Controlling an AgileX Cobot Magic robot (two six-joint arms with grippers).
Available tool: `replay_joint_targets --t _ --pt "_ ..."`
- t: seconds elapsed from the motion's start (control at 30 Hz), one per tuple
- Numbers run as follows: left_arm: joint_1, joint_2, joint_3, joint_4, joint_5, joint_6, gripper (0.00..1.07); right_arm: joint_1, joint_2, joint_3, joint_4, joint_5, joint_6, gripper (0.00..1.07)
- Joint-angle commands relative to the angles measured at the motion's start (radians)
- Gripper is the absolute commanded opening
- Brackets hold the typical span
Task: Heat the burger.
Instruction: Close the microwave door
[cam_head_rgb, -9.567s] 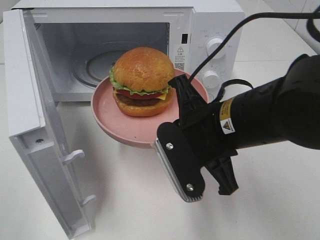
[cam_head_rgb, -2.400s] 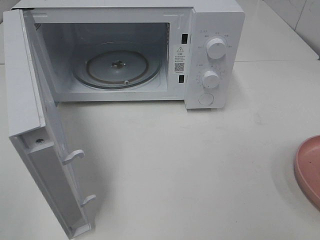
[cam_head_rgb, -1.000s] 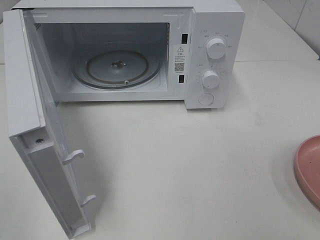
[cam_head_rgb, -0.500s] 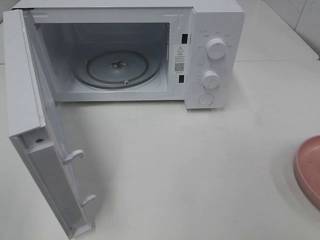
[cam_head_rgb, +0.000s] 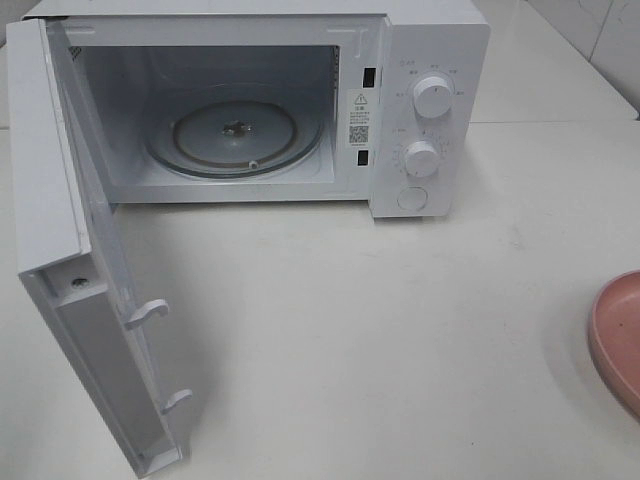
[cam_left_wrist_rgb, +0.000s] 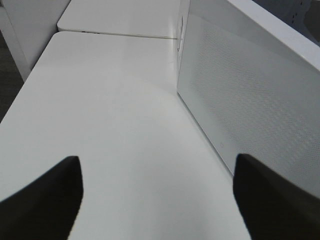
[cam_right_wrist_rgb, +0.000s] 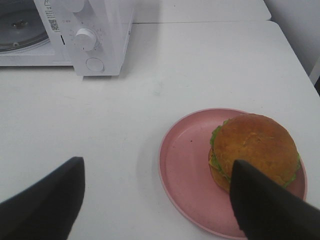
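Only the right wrist view shows the burger (cam_right_wrist_rgb: 254, 149) — both arms' fingers (cam_right_wrist_rgb: 270, 205) apparently wide, holding nothing.

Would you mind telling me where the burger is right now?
The burger sits on the pink plate on the table, seen in the right wrist view, well to the right of the open microwave; the high view shows only the plate's edge.

A white microwave (cam_head_rgb: 300, 100) stood at the back of the white tabletop (cam_head_rgb: 380, 340) with its door (cam_head_rgb: 75, 260) swung wide open to the left. Inside lay a bare glass turntable (cam_head_rgb: 236, 135), and two round knobs (cam_head_rgb: 432, 97) sat one above the other on the right-hand panel, over a round button. Part of a pink plate (cam_head_rgb: 618, 340) showed at the right edge, well apart from the microwave.
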Motion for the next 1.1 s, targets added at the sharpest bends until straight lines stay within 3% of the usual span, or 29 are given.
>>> replay_joint_targets --t 0.03,0.07,0.17,0.2,0.23,0.3,0.43,0.5,0.57,0.6,0.7,0.77,0.83,0.87,0.93,0.97,1.0,1.03,1.1 --pt "0.003 0.109 -0.004 0.004 -0.088 0.0 0.5 -0.006 -0.026 0.001 0.001 -0.002 -0.015 0.76" --pt "0.003 0.158 -0.004 0.004 -0.134 0.0 0.37 -0.006 -0.026 0.001 0.001 -0.002 -0.015 0.76" --pt "0.003 0.186 -0.004 0.004 -0.156 0.0 0.29 -0.006 -0.026 0.001 0.001 -0.002 -0.015 0.76" --pt "0.003 0.232 -0.004 0.003 -0.192 0.0 0.11 -0.006 -0.026 0.001 0.001 -0.002 -0.015 0.76" --pt "0.003 0.282 -0.004 0.005 -0.228 0.0 0.04 -0.006 -0.026 0.001 0.001 -0.002 -0.015 0.76" --pt "0.003 0.306 -0.003 0.005 -0.253 0.012 0.0 -0.006 -0.026 0.001 0.001 -0.002 -0.015 0.76" --pt "0.003 0.367 0.008 0.0 -0.339 0.034 0.0 -0.006 -0.026 0.001 0.001 -0.002 -0.015 0.76" --pt "0.003 0.428 0.078 -0.031 -0.523 0.086 0.0 -0.006 -0.026 0.001 0.001 -0.002 -0.015 0.76" --pt "0.003 0.442 0.1 -0.043 -0.581 0.099 0.0 -0.006 -0.026 0.001 0.001 -0.002 -0.015 0.76" --pt "0.003 0.468 0.159 -0.079 -0.713 0.127 0.0 -0.006 -0.026 0.001 0.001 -0.002 -0.015 0.76" --pt "0.003 0.481 0.182 -0.101 -0.769 0.138 0.0 -0.006 -0.026 0.001 0.001 -0.002 -0.015 0.76" --pt "0.003 0.53 0.291 -0.132 -1.019 0.159 0.0 -0.006 -0.026 0.001 0.001 -0.002 -0.015 0.76" --pt "0.003 0.545 0.315 -0.129 -1.081 0.159 0.0 -0.006 -0.026 0.001 0.001 -0.002 -0.015 0.76" --pt "0.003 0.577 0.35 -0.119 -1.198 0.159 0.0 -0.006 -0.026 0.001 0.001 -0.002 -0.015 0.76" --pt "0.003 0.592 0.363 -0.106 -1.242 0.158 0.0 -0.006 -0.026 0.001 0.001 -0.002 -0.015 0.76" --pt "0.003 0.628 0.387 -0.043 -1.329 0.147 0.0 -0.006 -0.026 0.001 0.001 -0.002 -0.015 0.76" --pt "0.003 0.628 0.387 -0.043 -1.329 0.147 0.0 -0.006 -0.026 0.001 0.001 -0.002 -0.015 0.76" --pt "0.003 0.673 0.401 0.046 -1.387 0.121 0.0 -0.006 -0.026 0.001 0.001 -0.002 -0.015 0.76" --pt "0.003 0.697 0.401 0.09 -1.405 0.096 0.0 -0.006 -0.026 0.001 0.001 -0.002 -0.015 0.76"
